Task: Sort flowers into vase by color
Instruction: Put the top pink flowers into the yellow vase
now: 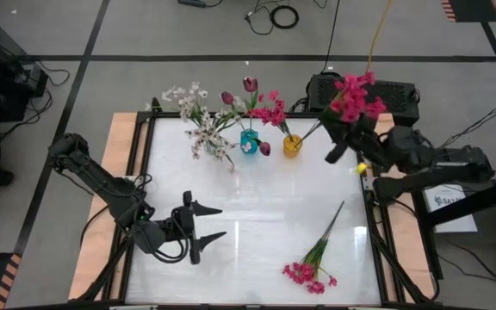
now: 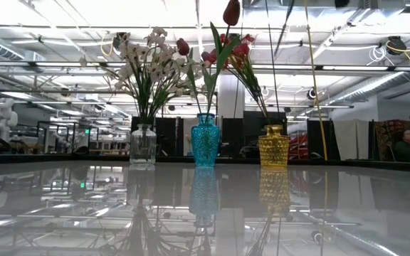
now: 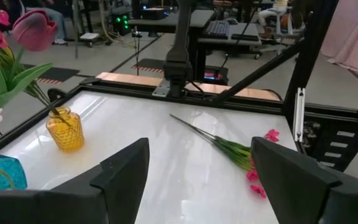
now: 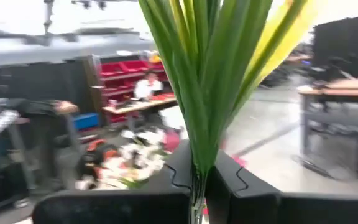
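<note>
Table stock, as we are holding it: three vases are standing in a row along the far edge, a clear vase [image 2: 142, 146] carrying the white sprigs [image 1: 198, 120], a blue vase [image 2: 206, 140] carrying the dark tulips [image 2: 231, 13], and a yellow vase [image 2: 274, 146] carrying magenta stems [image 1: 271, 111], so each colour is getting its own pot. We are gripping one magenta bunch [image 1: 354, 96] in our right gripper [image 4: 199, 186], jaws pinching the green stems low down while the blooms are riding high by the table's far right corner, just beside the yellow vase; we are judging that hold as the approach to drop the stems into the matching mouth. Our left gripper [image 1: 203, 226] is hovering high over the near left of the table [image 1: 257, 207], jaws spread wide and holding nothing, pointing toward the last loose magenta sprig [image 1: 317, 258], which is lying flat on the near right of the table with its blooms toward us. That sprig is awaiting pickup, likely for the yellow vase too.
</note>
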### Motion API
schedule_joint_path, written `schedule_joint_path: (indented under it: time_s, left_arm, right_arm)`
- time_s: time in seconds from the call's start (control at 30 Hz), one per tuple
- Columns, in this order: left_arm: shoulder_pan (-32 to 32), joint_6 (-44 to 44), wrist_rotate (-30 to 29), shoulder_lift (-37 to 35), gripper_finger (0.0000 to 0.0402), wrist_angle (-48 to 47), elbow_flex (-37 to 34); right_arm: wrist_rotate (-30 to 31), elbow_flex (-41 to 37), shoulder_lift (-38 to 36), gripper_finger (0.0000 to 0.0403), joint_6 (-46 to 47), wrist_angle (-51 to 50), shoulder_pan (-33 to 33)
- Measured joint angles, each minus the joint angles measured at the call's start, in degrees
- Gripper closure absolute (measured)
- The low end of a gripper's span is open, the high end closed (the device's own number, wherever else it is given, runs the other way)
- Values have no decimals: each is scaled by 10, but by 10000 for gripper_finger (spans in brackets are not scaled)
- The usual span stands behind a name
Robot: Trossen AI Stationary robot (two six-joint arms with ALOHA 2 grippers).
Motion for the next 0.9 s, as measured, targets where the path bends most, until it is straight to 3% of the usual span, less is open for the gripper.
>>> schedule_joint_path:
  time_s: [0.33, 0.73, 0.9]
  left_arm:
    - [0, 4, 0, 0, 114, 0, 0]
    - [0, 9, 0, 0, 114, 0, 0]
    - [0, 9, 3, 0, 114, 0, 0]
  right_arm:
    - [-7, -53, 30, 397, 95, 5, -142]
    - [-147, -53, 105, 397, 140, 7, -288]
    - [-161, -53, 115, 397, 140, -23, -308]
